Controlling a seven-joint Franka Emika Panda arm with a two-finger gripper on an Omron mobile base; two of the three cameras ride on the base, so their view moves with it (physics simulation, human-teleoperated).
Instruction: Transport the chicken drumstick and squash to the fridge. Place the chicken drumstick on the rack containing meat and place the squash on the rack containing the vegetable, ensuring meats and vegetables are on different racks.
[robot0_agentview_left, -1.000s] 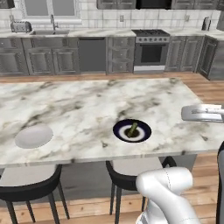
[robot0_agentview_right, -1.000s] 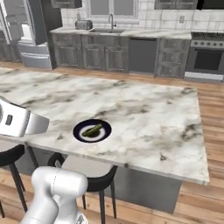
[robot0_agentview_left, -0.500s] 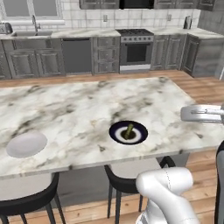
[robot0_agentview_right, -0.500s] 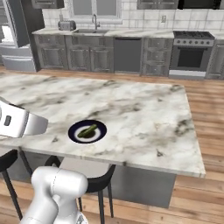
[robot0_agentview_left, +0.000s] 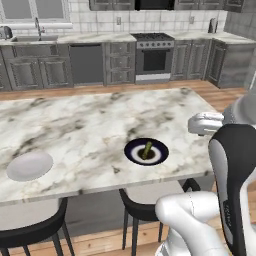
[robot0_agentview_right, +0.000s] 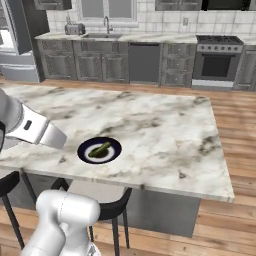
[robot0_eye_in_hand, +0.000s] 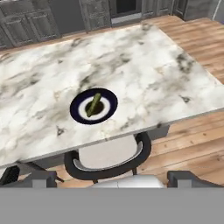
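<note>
One squash (robot0_agentview_left: 147, 150) lies on a dark plate (robot0_agentview_left: 133, 152), lower centre of the worktop (robot0_agentview_left: 75, 125). Whole scene has shifted since earlier: base drove, kitchen background slid. Gripper (robot0_eye_in_hand: 114, 179) jaws wide, holding nothing.

Even, soft rendered light; faint shadows, perhaps slight blur.
</note>
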